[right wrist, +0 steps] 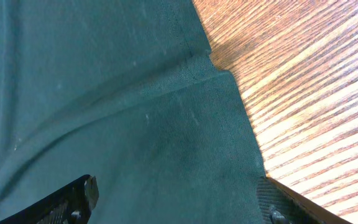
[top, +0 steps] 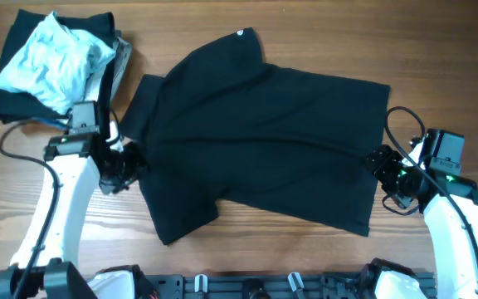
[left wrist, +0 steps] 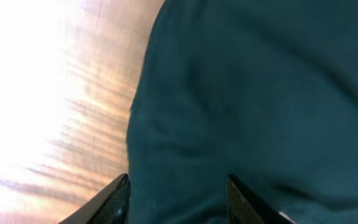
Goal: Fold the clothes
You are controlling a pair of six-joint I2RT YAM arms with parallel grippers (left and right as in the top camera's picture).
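From above, your shirt (top: pixel 256 141) lies spread on the counter (top: pixel 289 245), mostly flat, with creases running across it. One sleeve points to the far side and the other to the near left. A small white tag shows at its far edge.

Your left tool (top: pixel 127 166) sits at the shirt's left edge, near a sleeve. From this view you cannot tell whether it touches the cloth. Your right tool (top: pixel 384 162) sits at the shirt's right edge, just beside the hem.

At the far left corner there is a pile, close to your left tool. A crumpled blue garment (top: pixel 52 58) lies on a black garment (top: pixel 7 95), and a grey garment (top: pixel 123 58) shows at the pile's right side. The grey one lies just beside the shirt's far left sleeve.

In the left wrist view, your left tool (left wrist: pixel 178 180) has its fingers apart, gripping nothing. The shirt (left wrist: pixel 260 93) fills the right of the frame and runs on between the fingers. Bare counter (left wrist: pixel 104 112) shows to the left, washed out by glare.

In the right wrist view, your right tool (right wrist: pixel 176 186) has its fingers wide apart and holds nothing. The shirt (right wrist: pixel 104 93) lies flat across the gap between them. A raised fold runs up to the edge of the cloth. The counter (right wrist: pixel 303 93) shows beyond the shirt's edge on the right.
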